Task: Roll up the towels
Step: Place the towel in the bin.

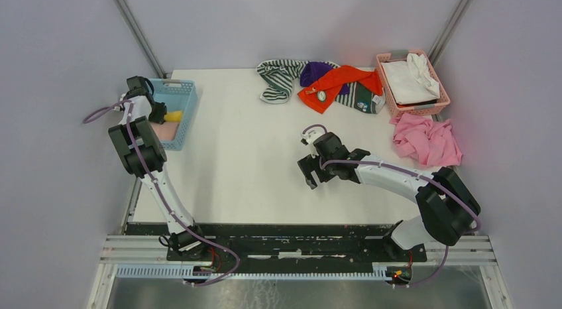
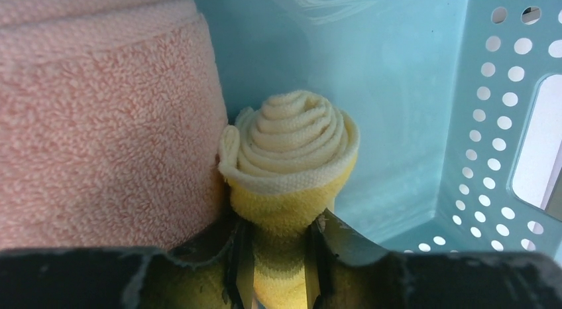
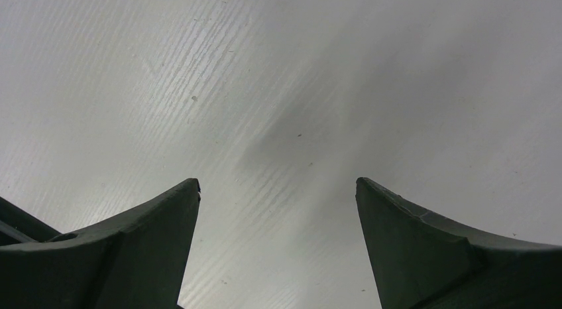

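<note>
Our left gripper (image 2: 278,235) is pinching the coiled, ribbed pale yellow towel (image 2: 291,136) inside the perforated blue basket (image 2: 477,123), touching a fluffy pink towel (image 2: 99,123); basket floor is lying open toward the back. Our right gripper (image 3: 278,189) is hovering spread over the grained white table (image 3: 265,90).

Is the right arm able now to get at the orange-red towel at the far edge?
Probably yes: the right gripper is open and empty over the table, and nothing stands between it and the orange-red towel.
</note>
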### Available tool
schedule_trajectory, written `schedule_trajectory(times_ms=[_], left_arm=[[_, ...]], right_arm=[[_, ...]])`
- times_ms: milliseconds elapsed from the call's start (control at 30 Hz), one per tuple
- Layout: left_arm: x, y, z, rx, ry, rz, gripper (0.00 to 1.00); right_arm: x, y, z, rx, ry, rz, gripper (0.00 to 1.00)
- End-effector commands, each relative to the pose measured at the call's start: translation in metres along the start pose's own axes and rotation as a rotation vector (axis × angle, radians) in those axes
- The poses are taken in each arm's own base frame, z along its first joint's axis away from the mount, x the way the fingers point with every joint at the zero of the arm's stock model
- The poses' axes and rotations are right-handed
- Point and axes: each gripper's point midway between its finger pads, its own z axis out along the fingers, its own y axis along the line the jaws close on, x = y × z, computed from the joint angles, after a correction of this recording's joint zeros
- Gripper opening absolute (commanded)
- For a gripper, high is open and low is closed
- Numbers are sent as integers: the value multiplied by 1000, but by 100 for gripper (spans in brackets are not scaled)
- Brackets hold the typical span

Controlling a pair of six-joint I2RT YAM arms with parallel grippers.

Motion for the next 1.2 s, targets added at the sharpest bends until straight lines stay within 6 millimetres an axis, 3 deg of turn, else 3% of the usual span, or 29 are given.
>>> schedule_trajectory(times_ms=[0,300,600,1167], left_arm=[[-8,36,11,-110,2,70,37],[-30,12,-24,-38,-60,20,50],[-39,0,-47,12,-80,-3,61],[-52,-8,-86,65,-123,-17,75]], right_arm=[[-22,-3,-3,17,-62,-5,95],[-26,-3,-6,14,-81,-3,95],[-29,-2,-13,7,-102,-6,95],[-34,-1,-15,3,-120,-2,95]])
